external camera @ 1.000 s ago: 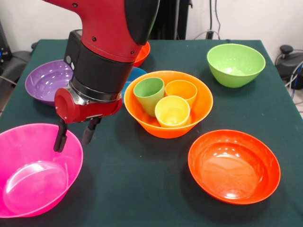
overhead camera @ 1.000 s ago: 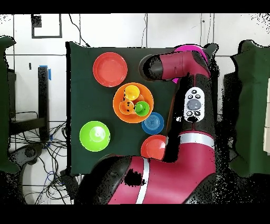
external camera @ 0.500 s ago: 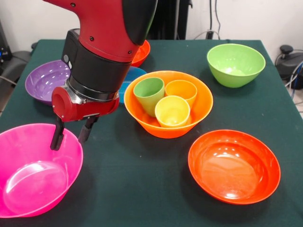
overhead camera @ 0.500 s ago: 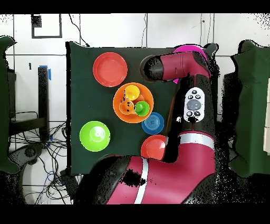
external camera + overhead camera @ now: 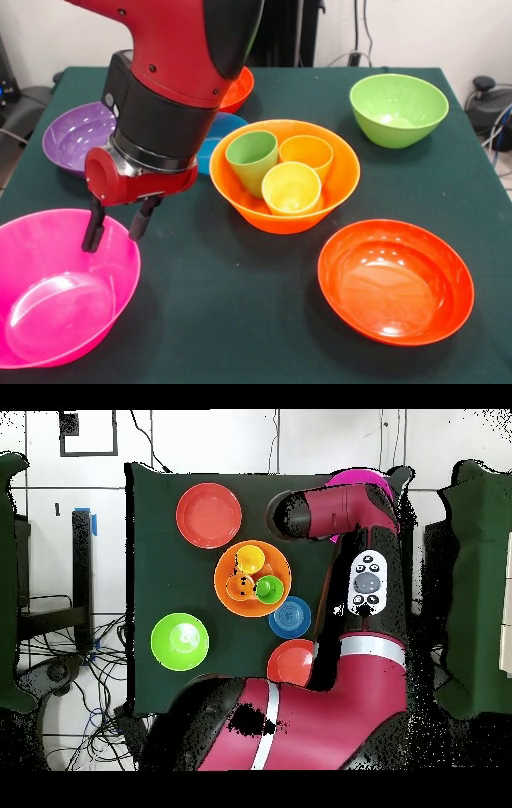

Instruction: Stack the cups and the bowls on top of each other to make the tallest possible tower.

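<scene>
At the front of the green table [image 5: 240, 320] sit two big bowls, well apart: a pink bowl [image 5: 56, 288] on one side and a red-orange bowl [image 5: 396, 280] on the other. Just above the pink bowl's back rim hangs the gripper [image 5: 114, 226]. Its two black fingers [image 5: 94, 231] are spread apart and hold nothing. One finger is over the inside of the bowl, the other over the rim.

Behind them, in the middle, is the big light orange bowl [image 5: 340, 176]. Three little cups stand inside it, close together: a green cup [image 5: 250, 156], a yellow cup [image 5: 290, 188] and an orange cup [image 5: 306, 152].

Farther back are a purple bowl [image 5: 76, 136], a blue bowl [image 5: 216, 132] partly hidden by the red arm [image 5: 176, 48], and a lime green bowl [image 5: 398, 108]. At the very back, another red-orange bowl [image 5: 242, 88] peeks out behind the arm.
</scene>
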Available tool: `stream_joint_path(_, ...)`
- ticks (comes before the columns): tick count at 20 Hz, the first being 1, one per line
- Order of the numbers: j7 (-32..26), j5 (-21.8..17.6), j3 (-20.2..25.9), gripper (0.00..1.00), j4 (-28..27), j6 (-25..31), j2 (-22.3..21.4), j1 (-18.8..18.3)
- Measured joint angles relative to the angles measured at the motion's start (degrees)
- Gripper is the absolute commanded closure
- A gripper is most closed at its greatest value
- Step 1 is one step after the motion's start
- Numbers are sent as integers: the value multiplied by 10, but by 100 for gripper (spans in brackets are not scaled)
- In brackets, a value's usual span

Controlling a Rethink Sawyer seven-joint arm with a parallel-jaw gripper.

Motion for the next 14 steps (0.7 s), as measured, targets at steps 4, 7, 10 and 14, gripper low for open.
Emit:
stream_joint_path(4,0,2,-1,0,0,0,7,0)
stream_joint_path(7,0,3,-1,0,1,0,10,0)
stream_joint_path(10,0,8,-1,0,3,0,10,0)
stream_joint_path(14,0,17,-1,0,7,0,10,0)
